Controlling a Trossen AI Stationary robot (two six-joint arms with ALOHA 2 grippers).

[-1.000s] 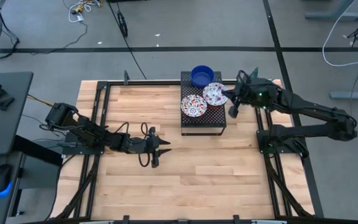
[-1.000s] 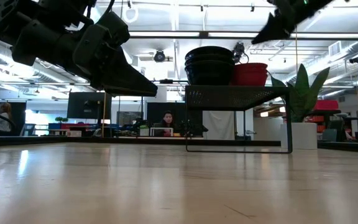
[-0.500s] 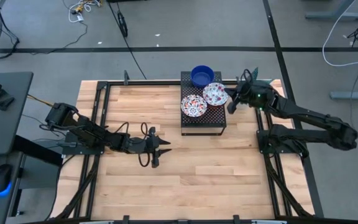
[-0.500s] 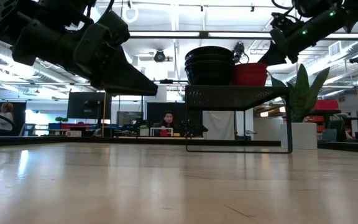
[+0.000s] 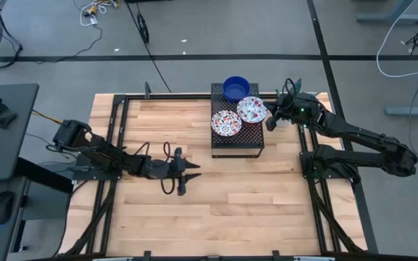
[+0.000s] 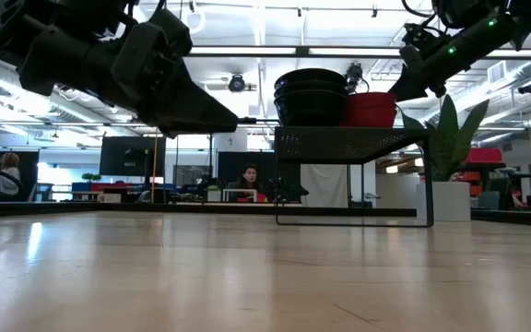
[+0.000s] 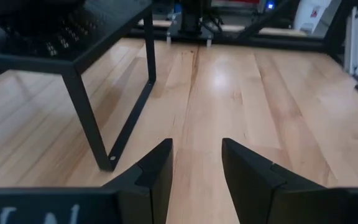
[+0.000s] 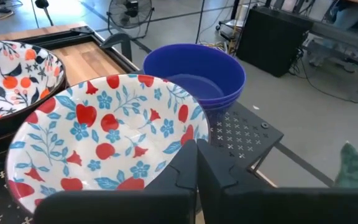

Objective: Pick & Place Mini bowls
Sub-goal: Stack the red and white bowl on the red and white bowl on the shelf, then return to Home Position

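A black perforated rack [image 5: 236, 142] stands at the table's far middle. On it rest a stack of cobalt blue bowls [image 5: 236, 88], a white floral bowl with a dark outside [image 5: 226, 122] and a white floral bowl with a red outside [image 5: 251, 109]. The red-outside bowl also shows in the right wrist view [image 8: 104, 134] and the low view [image 6: 369, 109]. My right gripper [image 5: 270, 121] is shut at the right rim of this bowl. My left gripper [image 5: 187, 174] hovers open and empty above the table, left of the rack. My right gripper is empty beside the red-outside floral bowl's rim [image 8: 190, 138] on the side toward the table's right edge. Both fingers are shut together at the rim. The fingers slant down from the right. The bowl sits upright on the rack.
A black frame [image 5: 122, 101] runs around the wooden table top. Bare wood lies near and left of the rack [image 5: 223, 203]. On the table's far right corner stands a white plant pot [image 6: 450, 198] with a green plant. A person [image 6: 249, 180] sits far behind.
My right gripper has come down and a little toward the table's far edge, onto the right rim of the red-outside floral bowl. The bowls have stayed on the rack.
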